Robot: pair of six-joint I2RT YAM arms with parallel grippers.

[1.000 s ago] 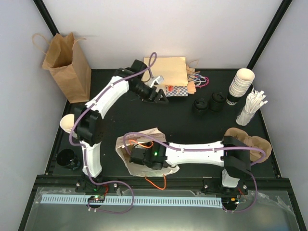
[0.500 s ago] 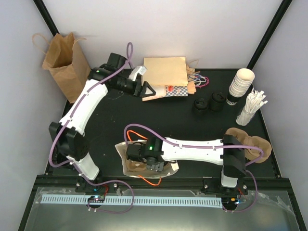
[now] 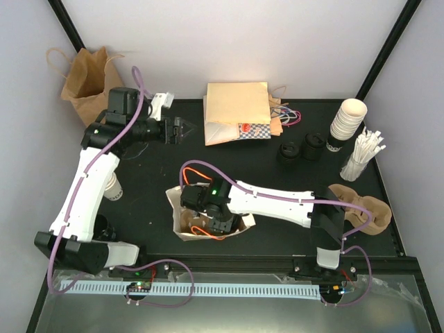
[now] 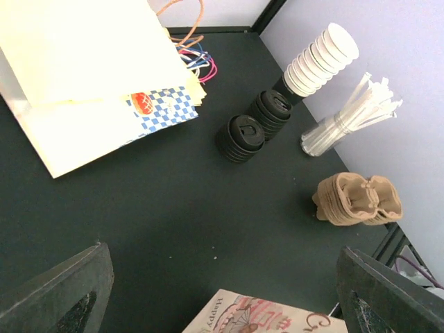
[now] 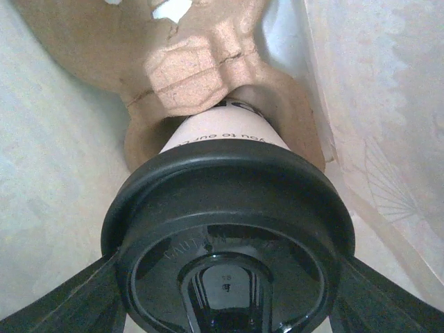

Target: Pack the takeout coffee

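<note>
The takeout coffee, a cream cup under a round black lid, stands inside the white printed bag, its base in a brown pulp carrier. My right gripper reaches down into the bag and is shut on the lid, with a finger against each side. From above, the right gripper hides the coffee. My left gripper hangs open and empty over the table's back left, far from the bag.
A tall brown bag stands at the back left, and flat paper bags lie at the back. Black lids, stacked cups, straws and pulp carriers are on the right. A lidless cup stands by the left arm.
The left arm swung left, away from the flat paper bags, its gripper still open. The right gripper stayed almost still in the white bag, which shifted a little.
</note>
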